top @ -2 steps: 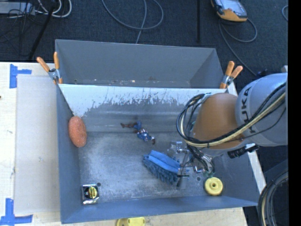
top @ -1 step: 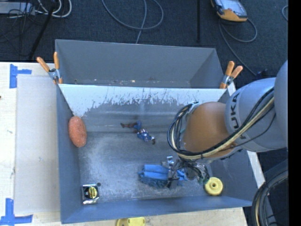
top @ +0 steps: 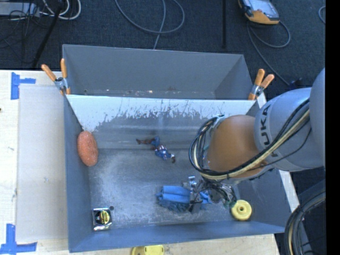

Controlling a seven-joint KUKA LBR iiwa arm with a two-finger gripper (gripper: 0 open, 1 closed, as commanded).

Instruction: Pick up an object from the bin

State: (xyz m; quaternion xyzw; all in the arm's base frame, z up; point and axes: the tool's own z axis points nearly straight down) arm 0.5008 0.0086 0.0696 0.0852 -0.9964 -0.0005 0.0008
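Starting with the largest: the grey metal bin (top: 154,81) is seen with a sloped back wall and a scuffed floor, so its few loose things are spread low and apart. The arm (top: 289,126) is reached in from the right, with its orange wrist cover (top: 234,142) and cable loops hung over the front right of the floor. The end effector (top: 198,193) is set low at the right end of a crumpled blue thing (top: 172,196), which is lying near the front wall. That thing is judged the likely pick. How far the end effector is open cannot be told, nor whether anything is gripped, as the tip is masked by cables and by the blue thing.

An orange-brown oval lump (top: 87,147) is rested against the left wall, well apart, no obstruction. A yellow disc (top: 241,210) is placed just beside the end effector toward the front right corner; it could be knocked, and it is judged the only near obstacle besides the front wall. A yellow-and-black tape measure (top: 102,217) is lying at the front left. A small blue-and-dark figure (top: 160,149) is lying mid-floor, clear of the approach.
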